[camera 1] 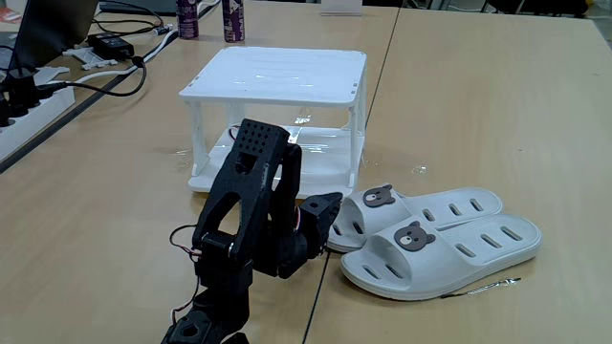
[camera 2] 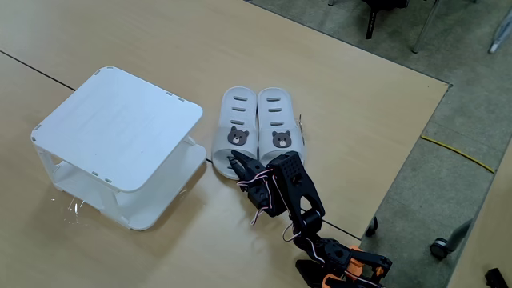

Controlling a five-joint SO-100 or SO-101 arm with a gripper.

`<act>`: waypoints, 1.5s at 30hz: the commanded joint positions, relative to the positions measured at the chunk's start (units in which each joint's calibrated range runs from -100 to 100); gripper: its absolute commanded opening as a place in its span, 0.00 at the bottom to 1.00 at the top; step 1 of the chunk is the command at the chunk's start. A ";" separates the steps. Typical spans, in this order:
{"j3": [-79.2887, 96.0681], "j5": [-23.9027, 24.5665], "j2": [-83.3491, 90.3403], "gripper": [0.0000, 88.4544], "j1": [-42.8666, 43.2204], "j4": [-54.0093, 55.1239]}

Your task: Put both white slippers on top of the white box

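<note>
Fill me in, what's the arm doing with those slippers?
The black arm is reaching for the pair of white slippers, which lie side by side on the table next to the white box. Its gripper sits at the toe end of the slipper nearer the box, jaws still nearly shut. Neither slipper is lifted, and nothing lies on the box top.

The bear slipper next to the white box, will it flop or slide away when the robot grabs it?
The nearer slipper looks like thick moulded rubber, so it probably stays fairly stiff, bending a little. It lies flat on the smooth table, so a nudge may slide it rather than tip it. The tool sits at its strap end, which is likely easy to pinch.
</note>
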State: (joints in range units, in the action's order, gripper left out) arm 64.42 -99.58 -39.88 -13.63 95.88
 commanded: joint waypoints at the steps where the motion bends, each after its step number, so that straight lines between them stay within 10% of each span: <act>1: -2.13 -0.42 1.13 0.24 -0.51 -0.11; 38: -35.33 -0.42 9.46 0.24 -7.58 -37.55; 45: -34.70 -0.42 7.86 0.01 -10.63 -37.55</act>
State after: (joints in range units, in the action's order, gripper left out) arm 32.70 -99.58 -36.08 -22.40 58.45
